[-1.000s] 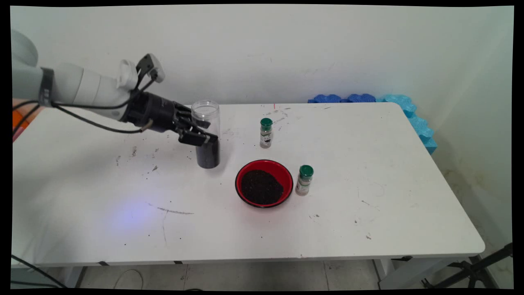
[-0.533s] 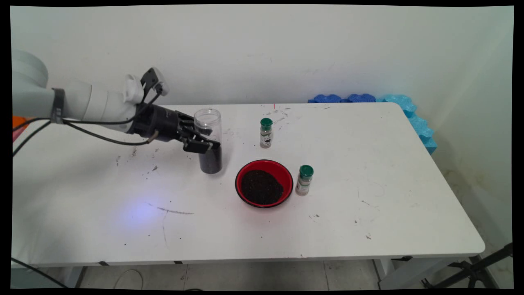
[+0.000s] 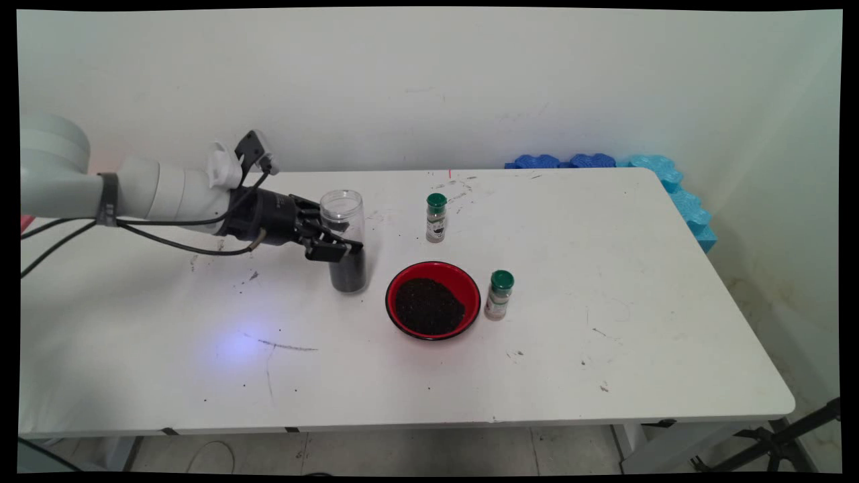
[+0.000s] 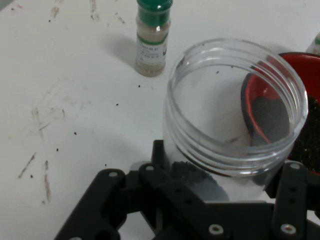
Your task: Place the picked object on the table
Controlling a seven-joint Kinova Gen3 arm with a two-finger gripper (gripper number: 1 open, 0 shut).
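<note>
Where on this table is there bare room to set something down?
The right half of the table, beyond the near spice bottle, and the near-left stretch in front of the jar are bare. It's crowded mid-table: gripper, jar, red bowl and far spice bottle.

A white bench [image 3: 604, 349], scuffed and speckled with dark crumbs, carries a red bowl [image 3: 433, 300] of dark granules near its middle. Just right of the bowl stands a small green-capped spice jar [image 3: 498, 295]; a second green-capped spice jar [image 3: 435, 217] stands farther back, well apart from the first. Blue foam pieces [image 3: 644, 176] lie along the bench's far right corner against the pale wall [image 3: 470, 80].
</note>
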